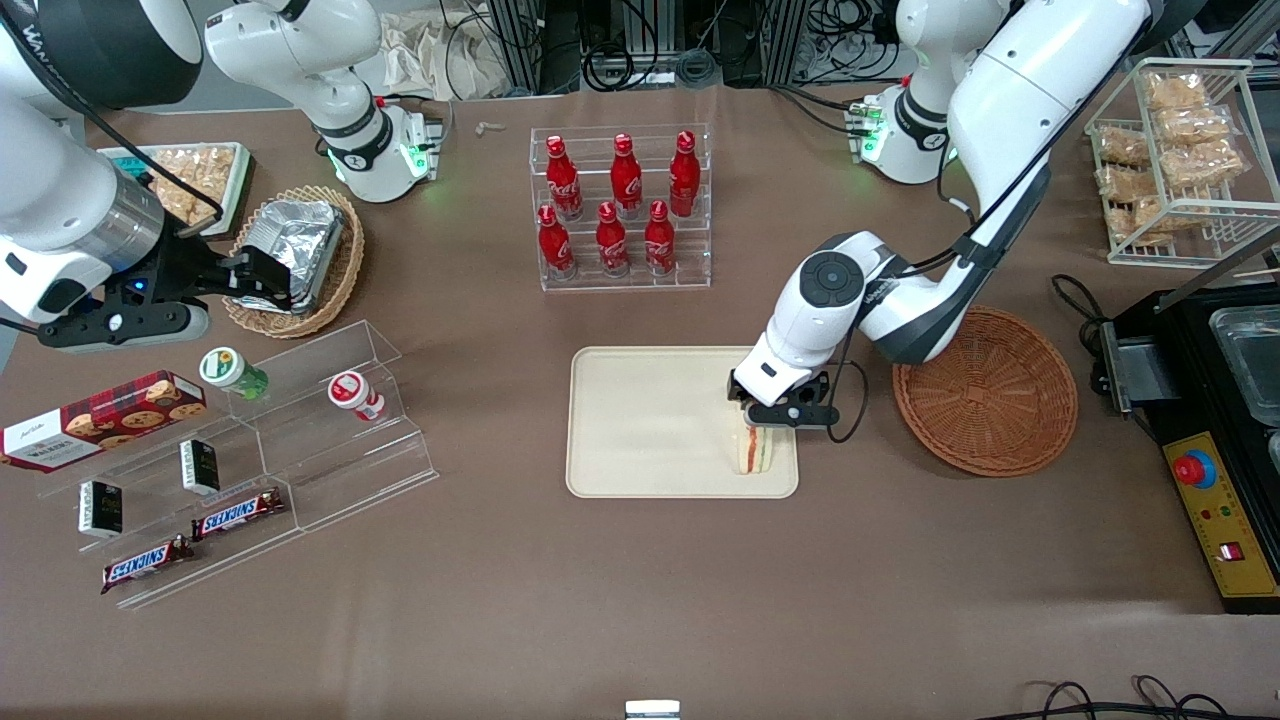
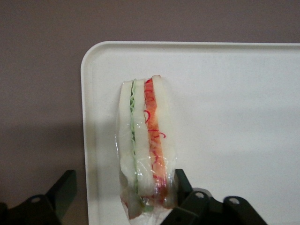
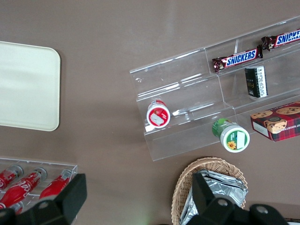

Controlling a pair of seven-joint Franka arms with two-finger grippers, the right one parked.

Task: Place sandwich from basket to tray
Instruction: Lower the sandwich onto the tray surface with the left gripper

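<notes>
The sandwich (image 1: 755, 450), a plastic-wrapped wedge of white bread with red and green filling, rests on the cream tray (image 1: 650, 420) at the corner nearest the front camera on the basket's side. My left gripper (image 1: 778, 408) hovers low over the sandwich's upper end and stands open. In the left wrist view the sandwich (image 2: 147, 150) lies on the tray (image 2: 234, 117) between my fingers; one finger (image 2: 183, 180) is against the wrap and the other (image 2: 63, 187) is well apart from it. The reddish-brown basket (image 1: 985, 390) sits beside the tray and holds nothing.
A clear rack of red bottles (image 1: 620, 205) stands farther from the front camera than the tray. Acrylic shelves with snacks (image 1: 230, 460) and a tan basket holding a foil container (image 1: 295, 255) lie toward the parked arm's end. A black machine (image 1: 1215, 430) and a wire snack rack (image 1: 1175, 150) lie toward the working arm's end.
</notes>
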